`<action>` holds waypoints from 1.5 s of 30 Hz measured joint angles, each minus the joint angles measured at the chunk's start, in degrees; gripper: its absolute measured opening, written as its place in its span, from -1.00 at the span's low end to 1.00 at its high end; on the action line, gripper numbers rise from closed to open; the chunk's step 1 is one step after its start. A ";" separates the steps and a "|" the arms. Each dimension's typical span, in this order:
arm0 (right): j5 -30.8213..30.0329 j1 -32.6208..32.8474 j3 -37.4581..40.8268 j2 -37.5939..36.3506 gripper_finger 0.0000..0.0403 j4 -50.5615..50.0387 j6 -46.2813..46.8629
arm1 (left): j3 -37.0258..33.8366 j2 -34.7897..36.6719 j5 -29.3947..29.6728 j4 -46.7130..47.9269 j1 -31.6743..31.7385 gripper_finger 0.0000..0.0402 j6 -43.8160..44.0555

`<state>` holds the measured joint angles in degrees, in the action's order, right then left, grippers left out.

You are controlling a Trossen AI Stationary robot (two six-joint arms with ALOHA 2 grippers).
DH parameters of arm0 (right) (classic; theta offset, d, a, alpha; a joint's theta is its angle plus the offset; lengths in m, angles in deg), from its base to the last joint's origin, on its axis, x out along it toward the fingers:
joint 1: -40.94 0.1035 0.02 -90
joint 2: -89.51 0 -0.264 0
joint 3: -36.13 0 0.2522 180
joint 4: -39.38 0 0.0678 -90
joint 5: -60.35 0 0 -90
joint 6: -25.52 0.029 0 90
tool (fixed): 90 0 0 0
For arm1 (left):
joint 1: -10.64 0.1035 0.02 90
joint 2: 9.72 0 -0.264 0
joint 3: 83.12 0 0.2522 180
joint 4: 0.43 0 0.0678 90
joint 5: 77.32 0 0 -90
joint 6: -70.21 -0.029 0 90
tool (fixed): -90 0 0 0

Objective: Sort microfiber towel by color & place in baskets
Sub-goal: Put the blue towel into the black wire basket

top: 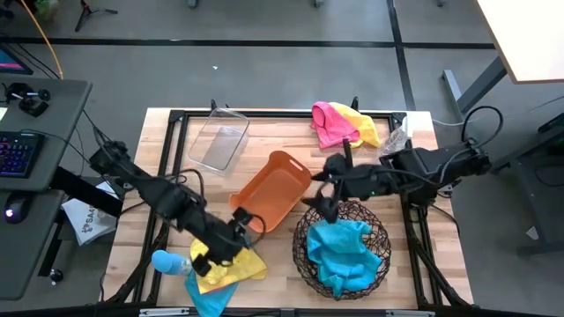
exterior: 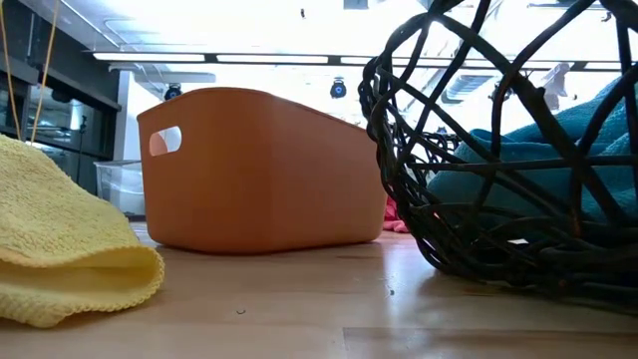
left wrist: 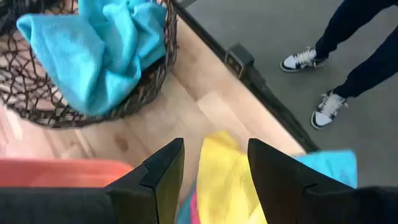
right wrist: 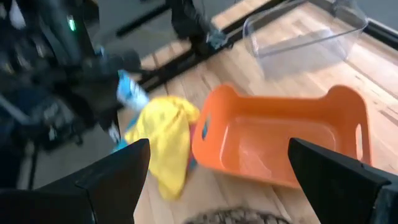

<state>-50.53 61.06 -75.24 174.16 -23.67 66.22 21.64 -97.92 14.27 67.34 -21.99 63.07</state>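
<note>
My left gripper [top: 222, 253] [left wrist: 214, 180] is part open over a yellow towel [top: 236, 269] [left wrist: 225, 177] near the table's near edge. The towel lies on the table [exterior: 60, 239], over a sky-blue towel [top: 207, 298] [left wrist: 333, 165]; a bit of pink [left wrist: 190, 206] shows beneath. My right gripper [top: 322, 190] [right wrist: 217, 186] hangs open between the orange tub [top: 273, 189] [right wrist: 280, 140] and the round wire basket [top: 342, 251], touching nothing. Sky-blue towels [top: 345, 254] [left wrist: 99, 50] fill the basket. A pink and a yellow towel [top: 342, 125] lie at the far edge. My left gripper comes at the yellow towel from above, slanting toward the near edge. I cannot tell whether its two fingers [left wrist: 163, 180] touch the towel. The towel rests on the table.
The clear bin [top: 218, 141] [right wrist: 305, 31] stands at the far left with nothing in it. A bottle with a blue end [top: 166, 261] lies left of the towel pile. A person's legs and shoes [left wrist: 323, 74] stand just beyond the near edge. Bare wood shows between tub and basket.
</note>
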 joint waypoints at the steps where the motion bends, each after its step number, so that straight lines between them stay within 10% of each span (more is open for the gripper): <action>1: 0.12 0.67 -0.14 0.00 0.88 -1.04 -0.64 | 1.38 -1.31 0.12 0.15 -0.63 -0.17 0.99; 11: 0.22 5.09 -0.11 0.00 0.88 -5.14 -4.08 | 11.84 -14.33 -2.41 4.11 -11.39 -0.17 11.50; 22: -0.43 5.92 -0.06 0.00 0.88 -4.86 -2.00 | 11.87 -28.94 -0.05 4.38 -24.21 -0.20 3.98; 45: -0.94 7.07 -0.04 0.02 0.88 -4.42 5.80 | 5.62 -39.54 -1.63 6.81 -22.72 -0.25 5.53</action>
<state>-51.48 68.13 -75.28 174.18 -28.10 72.02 27.25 -137.46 12.64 74.15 -44.71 68.60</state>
